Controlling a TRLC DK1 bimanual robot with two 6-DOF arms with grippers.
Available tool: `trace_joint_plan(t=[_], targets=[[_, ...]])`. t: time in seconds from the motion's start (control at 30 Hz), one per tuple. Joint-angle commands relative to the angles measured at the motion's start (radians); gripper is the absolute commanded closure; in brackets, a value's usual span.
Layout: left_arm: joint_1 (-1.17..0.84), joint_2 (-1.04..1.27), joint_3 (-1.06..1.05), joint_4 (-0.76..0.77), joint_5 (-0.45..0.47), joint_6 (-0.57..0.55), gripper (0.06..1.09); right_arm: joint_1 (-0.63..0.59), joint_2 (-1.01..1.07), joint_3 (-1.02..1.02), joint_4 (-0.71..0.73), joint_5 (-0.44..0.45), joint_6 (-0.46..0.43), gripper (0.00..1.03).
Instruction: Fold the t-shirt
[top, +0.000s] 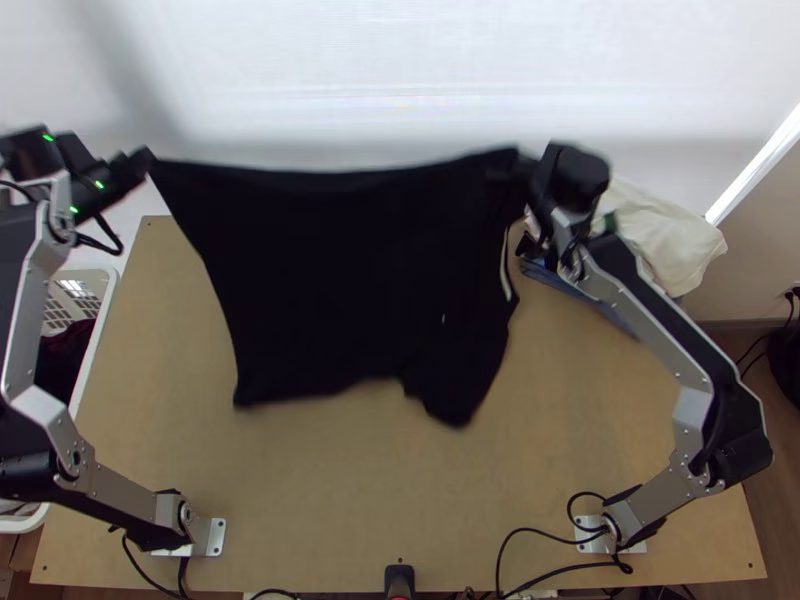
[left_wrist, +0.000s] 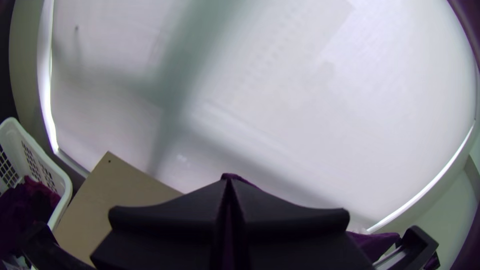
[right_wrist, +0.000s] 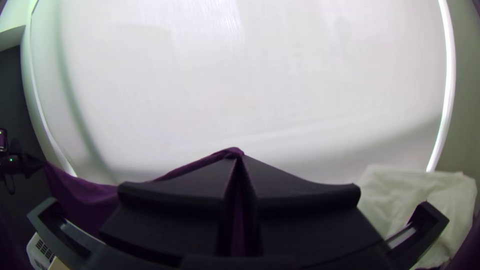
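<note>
In the top view the dark t-shirt (top: 340, 270) hangs spread above the table (top: 330, 490) between the left gripper (top: 148, 160) and right gripper (top: 522, 165), its blurred lower edge seemingly uneven. The left wrist view has the left gripper (left_wrist: 228, 182) clamped on shirt fabric; in the right wrist view the right gripper (right_wrist: 240, 157) pinches its upper edge.

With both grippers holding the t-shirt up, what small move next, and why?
I'd probably lower the left gripper and right gripper together, laying the t-shirt on the table: both pinch it, its upper edge stretched between them, while its lower edge hangs unevenly.
</note>
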Motion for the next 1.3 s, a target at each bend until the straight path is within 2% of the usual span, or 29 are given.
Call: trace_joint_plan(t=[0.0, 0.1, 0.23, 0.37, 0.53, 0.67, 0.77, 1.03, 1.17, 1.27], targets=[[-0.005, -0.032, 0.098, -0.011, -0.009, -0.017, 1.04, -0.030, -0.003, 0.203, 0.024, 0.040, -0.073, 1.00], [-0.005, -0.062, 0.171, -0.015, -0.012, -0.019, 1.04, -0.031, 0.002, 0.358, 0.024, 0.054, -0.135, 1.00], [-0.004, -0.148, 0.240, 0.006, -0.069, -0.019, 1.04, -0.027, -0.026, 0.549, 0.000, 0.055, -0.185, 1.00], [-0.004, -0.279, 0.249, 0.057, -0.092, -0.004, 1.05, 0.004, -0.170, 0.549, -0.043, 0.055, -0.220, 1.00], [0.021, -0.438, 0.254, 0.057, -0.118, 0.030, 1.05, 0.013, -0.464, 0.331, -0.091, 0.054, -0.225, 1.00], [0.046, -0.543, 0.248, -0.001, -0.118, 0.032, 1.05, 0.013, -0.702, 0.124, -0.132, 0.055, -0.253, 1.00], [0.075, -0.624, 0.207, -0.015, -0.119, 0.030, 1.05, 0.015, -0.830, 0.049, -0.186, 0.054, -0.256, 1.00], [0.081, -0.765, 0.064, -0.073, -0.118, 0.026, 1.05, 0.015, -0.932, 0.025, -0.322, 0.054, -0.216, 1.00], [0.055, -0.777, -0.062, -0.178, -0.104, 0.009, 1.05, 0.021, -0.981, -0.140, -0.347, 0.054, -0.164, 1.00], [0.010, -0.839, -0.309, -0.204, -0.096, 0.010, 1.05, 0.038, -1.035, -0.323, -0.362, 0.054, -0.081, 1.00]])
